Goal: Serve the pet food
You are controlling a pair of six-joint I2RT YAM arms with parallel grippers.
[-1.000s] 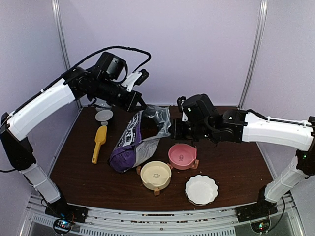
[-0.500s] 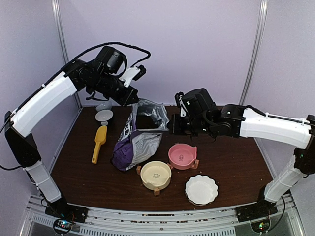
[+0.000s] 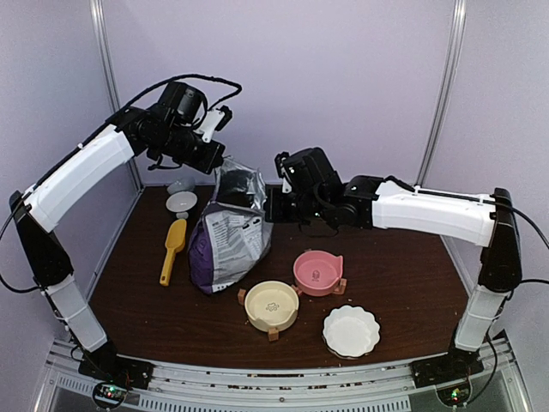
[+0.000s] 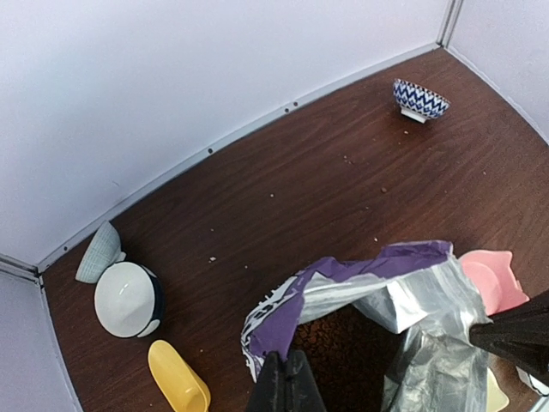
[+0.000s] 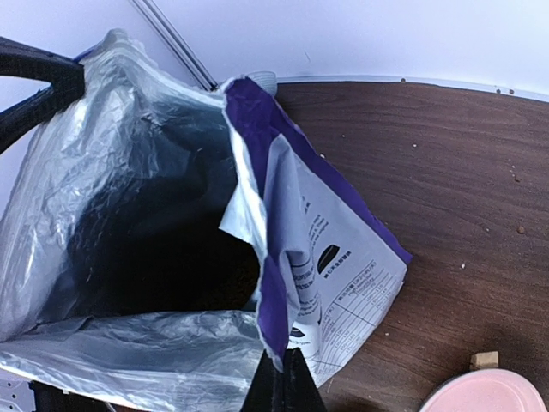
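Observation:
The purple pet food bag (image 3: 227,236) stands upright at table centre-left, mouth open. My left gripper (image 4: 286,364) is shut on the bag's purple rim (image 4: 292,322) on the left side. My right gripper (image 5: 283,365) is shut on the opposite torn rim (image 5: 274,292). The two hold the mouth spread. The pet food (image 4: 347,339), reddish-brown kibble, shows as a dark heap inside the bag in the left wrist view. In the right wrist view the bag's inside (image 5: 171,249) is dark. A yellow scoop (image 3: 171,249) lies left of the bag.
A cream bowl (image 3: 272,305) and a pink bowl (image 3: 317,271) on wooden stands sit in front of the bag. A white scalloped dish (image 3: 351,330) is at front right. White bowls (image 3: 181,202) sit back left. A blue patterned bowl (image 4: 420,99) is at the far corner.
Both grippers drew the bag from lying slanted to standing upright. The left gripper moved left; the right gripper moved left toward the bag's mouth, which opened wider.

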